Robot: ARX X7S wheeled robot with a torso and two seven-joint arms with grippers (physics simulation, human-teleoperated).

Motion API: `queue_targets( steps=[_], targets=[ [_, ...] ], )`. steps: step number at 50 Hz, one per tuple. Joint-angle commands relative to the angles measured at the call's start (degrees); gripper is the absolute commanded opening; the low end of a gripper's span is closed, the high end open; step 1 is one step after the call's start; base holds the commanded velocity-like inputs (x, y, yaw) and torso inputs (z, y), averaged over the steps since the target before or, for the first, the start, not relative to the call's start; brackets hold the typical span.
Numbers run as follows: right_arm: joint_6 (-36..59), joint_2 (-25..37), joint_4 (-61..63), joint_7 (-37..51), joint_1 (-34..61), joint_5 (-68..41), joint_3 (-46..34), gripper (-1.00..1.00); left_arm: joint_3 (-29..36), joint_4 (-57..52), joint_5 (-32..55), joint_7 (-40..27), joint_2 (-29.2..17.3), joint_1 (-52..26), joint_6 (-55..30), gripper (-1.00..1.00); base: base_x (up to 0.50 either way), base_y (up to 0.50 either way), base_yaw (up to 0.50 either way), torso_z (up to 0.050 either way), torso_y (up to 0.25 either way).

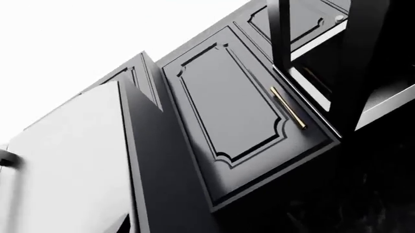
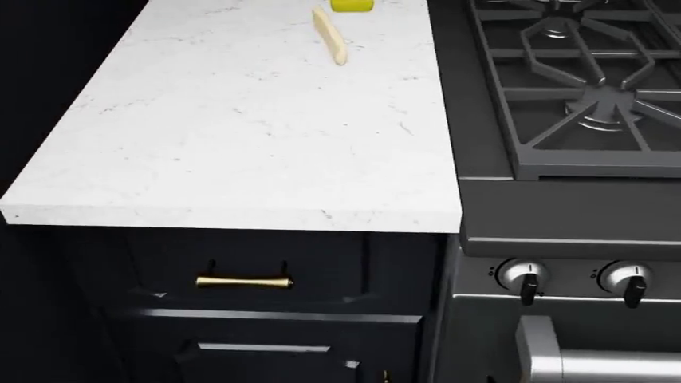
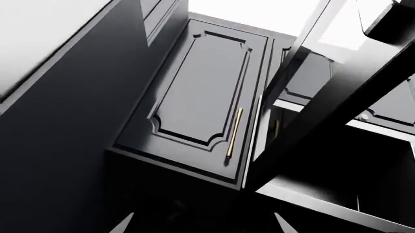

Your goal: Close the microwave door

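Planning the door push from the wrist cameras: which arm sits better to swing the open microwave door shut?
Probably right. In the right wrist view the glossy black open microwave door looms large and close; in the left wrist view it sits close too, at the upper right, in front of the dark cabinets. Both grippers' fingertips show.

Head cam is aimed steeply down, close on the white surface (image 2: 245,120) and stove (image 2: 575,88). Both wrist cams are tilted upward from below; the same upper cabinet door (image 1: 230,111) (image 3: 201,92) w/ brass handle (image 1: 288,108) (image 3: 234,132) is shared.
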State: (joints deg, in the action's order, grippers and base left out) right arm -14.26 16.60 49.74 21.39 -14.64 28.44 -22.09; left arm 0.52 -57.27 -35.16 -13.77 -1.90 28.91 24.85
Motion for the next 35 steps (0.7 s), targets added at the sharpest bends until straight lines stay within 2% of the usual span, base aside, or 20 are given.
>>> queue_targets(
  steps=[1, 6, 8, 10, 14, 16, 35],
  targets=[
    [-2.61, 0.44, 3.78, 1.3, -2.09, 5.04, -0.64, 1.0, -2.93, -2.72, -2.62, 1.09, 1.87, 2.25, 5.14, 1.0, 0.0, 0.0, 0.0, 0.0, 0.0],
    [-2.51, 0.1, 4.18, 1.88, -2.41, 6.04, -0.16, 1.0, -3.35, -2.72, -1.95, 1.33, 1.87, 2.06, 5.49, 1.0, 0.0, 0.0, 0.0, 0.0, 0.0],
    [-2.81, 0.1, 4.15, 2.17, -2.5, 6.71, -0.06, 1.0, -4.1, -2.71, -2.57, -1.54, 1.83, 5.94, 8.75, 1.0, 0.02, 0.0, 0.0, 0.0, 0.0],
    [-4.08, 0.37, 3.65, 3.01, -3.06, 9.36, 0.21, 1.0, -5.01, -1.74, -2.9, -4.54, 0.68, 7.77, 10.48, 1.0, 0.5, 0.0, 0.0, 0.0, 0.0],
    [-4.31, 0.75, 4.01, 3.76, -3.0, 8.29, 0.76, 1.0, -4.16, -2.13, -3.78, -4.62, 0.52, 7.62, 9.67, 1.0, 0.5, 0.0, 0.0, 0.0, 0.0],
    [-4.53, 0.89, 3.59, 3.63, -2.84, 8.53, 0.49, 1.0, -3.77, -2.71, -4.31, -3.3, 1.82, 7.3, 9.43, 1.0, 0.5, 0.0, 0.0, 0.0, 0.0],
    [-3.59, 0.43, 3.56, 3.49, -2.57, 8.78, 0.27, 1.0, -1.87, -2.72, -5.66, -1.86, 1.86, 5.64, 7.64, 1.0, 0.5, 0.0, 0.0, 0.0, 0.0]
  ],
)
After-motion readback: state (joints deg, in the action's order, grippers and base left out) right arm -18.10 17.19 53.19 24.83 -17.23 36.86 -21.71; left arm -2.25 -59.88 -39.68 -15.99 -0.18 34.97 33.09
